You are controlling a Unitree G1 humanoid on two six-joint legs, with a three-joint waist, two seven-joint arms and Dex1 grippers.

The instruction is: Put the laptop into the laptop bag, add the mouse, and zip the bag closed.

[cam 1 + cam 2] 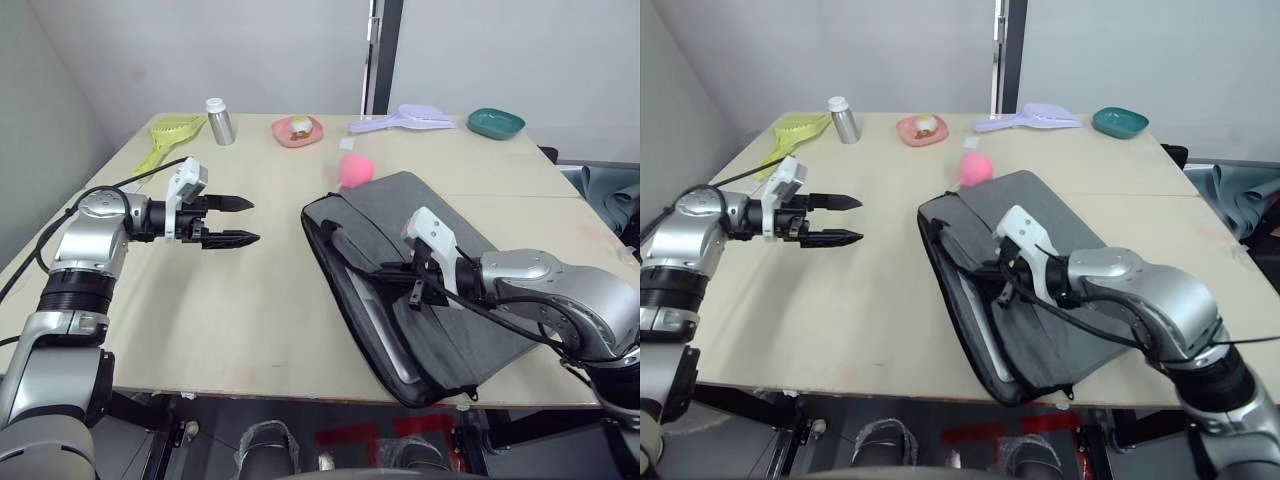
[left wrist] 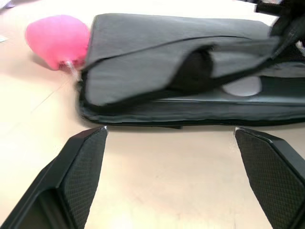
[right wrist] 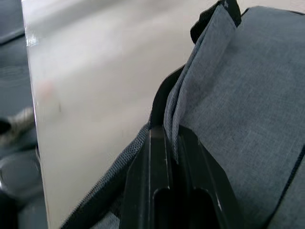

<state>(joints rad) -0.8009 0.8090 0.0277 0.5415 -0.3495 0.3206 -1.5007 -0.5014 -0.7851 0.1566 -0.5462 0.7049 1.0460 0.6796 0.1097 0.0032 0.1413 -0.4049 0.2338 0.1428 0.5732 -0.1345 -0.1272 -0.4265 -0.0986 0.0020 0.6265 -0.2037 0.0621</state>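
**Tabletop stock, left to right: bag held open at its edge, laptop inside**

Yellow-green scoop (image 1: 168, 138): laid at the far left corner of the tabletop (image 1: 240, 300), not part of the task.

Metal bottle (image 1: 219, 121): upright with a white cap, just beside the scoop.

Left gripper (image 1: 232, 221): held level above bare tabletop, well apart from the bag, jaws spread wide and empty. It is pointed at the bag's open side, judged to be waiting to help.

Pink dish (image 1: 298, 131): set at the far edge, some small item in it.

Pink plush toy (image 1: 354, 170): resting just beside the bag's far corner; not the mouse.

Laptop bag (image 1: 480, 330): grey, laid flat and slanted, its near corner over the tabletop's front edge. The mouth along its left side is unzipped.

Laptop (image 1: 375, 320): seen as a silver edge inside the open mouth, so judged already stowed.

Mouse (image 2: 243, 87): a pale oval is seen inside the opening in the left wrist view; likely the mouse, not certain.

Right gripper (image 1: 412, 290): jaws pinched together on a fold of the bag's grey fabric at the mouth, presumably to hold the flap for zipping.

Lilac brush and pan (image 1: 410, 118), teal bowl (image 1: 496, 123): kept at the far right.

Surface and room: pale wood-look tabletop, plain grey-white walls, dark door frame behind.
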